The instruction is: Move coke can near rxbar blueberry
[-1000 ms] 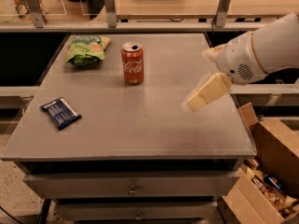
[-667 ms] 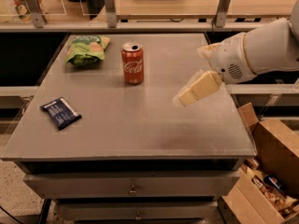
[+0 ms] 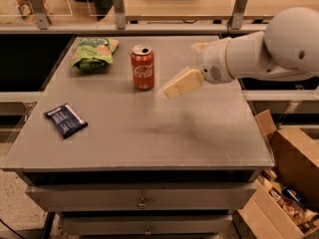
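Camera view: coke can [image 3: 142, 67] is seen upright toward 12 o'clock on desk [image 3: 149, 133]. Rxbar blueberry [image 3: 66, 120] is noted at its 8 o'clock, well apart. Gripper [image 3: 182, 66] is seen released, empty, near the can's 3 o'clock.

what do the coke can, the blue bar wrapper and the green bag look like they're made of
coke can: painted metal, likely aluminium, going by its bare silver top.
rxbar blueberry: thin dark film wrapper, probably plastic, lying flat.
green bag: crinkled film, probably plastic.
The gripper hangs right of the can, apart from it.
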`<state>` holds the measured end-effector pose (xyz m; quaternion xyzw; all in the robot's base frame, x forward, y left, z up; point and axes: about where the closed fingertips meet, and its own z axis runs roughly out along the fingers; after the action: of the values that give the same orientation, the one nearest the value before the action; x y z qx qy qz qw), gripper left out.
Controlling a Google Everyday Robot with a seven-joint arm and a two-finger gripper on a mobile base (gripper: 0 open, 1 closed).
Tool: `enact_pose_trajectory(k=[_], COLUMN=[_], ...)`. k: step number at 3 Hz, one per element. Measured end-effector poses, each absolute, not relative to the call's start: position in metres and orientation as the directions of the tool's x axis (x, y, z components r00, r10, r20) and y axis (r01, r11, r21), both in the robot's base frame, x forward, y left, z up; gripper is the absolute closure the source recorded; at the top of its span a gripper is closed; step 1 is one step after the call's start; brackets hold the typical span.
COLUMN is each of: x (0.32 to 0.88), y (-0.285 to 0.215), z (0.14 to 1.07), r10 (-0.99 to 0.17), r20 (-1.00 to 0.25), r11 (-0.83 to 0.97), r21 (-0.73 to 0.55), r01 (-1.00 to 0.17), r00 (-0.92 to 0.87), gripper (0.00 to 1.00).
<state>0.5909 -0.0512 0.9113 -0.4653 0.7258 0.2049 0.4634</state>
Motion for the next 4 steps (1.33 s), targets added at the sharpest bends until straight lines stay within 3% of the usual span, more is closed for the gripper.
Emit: enact_pose_trajectory(k=[4], x=[0.658], y=[-0.008], z=[0.882], r10=[-0.35], r20=[-0.931], r11=[0.519], r21=[-0.104], r01=[-0.848], r00=[-0.1], gripper=[0.0])
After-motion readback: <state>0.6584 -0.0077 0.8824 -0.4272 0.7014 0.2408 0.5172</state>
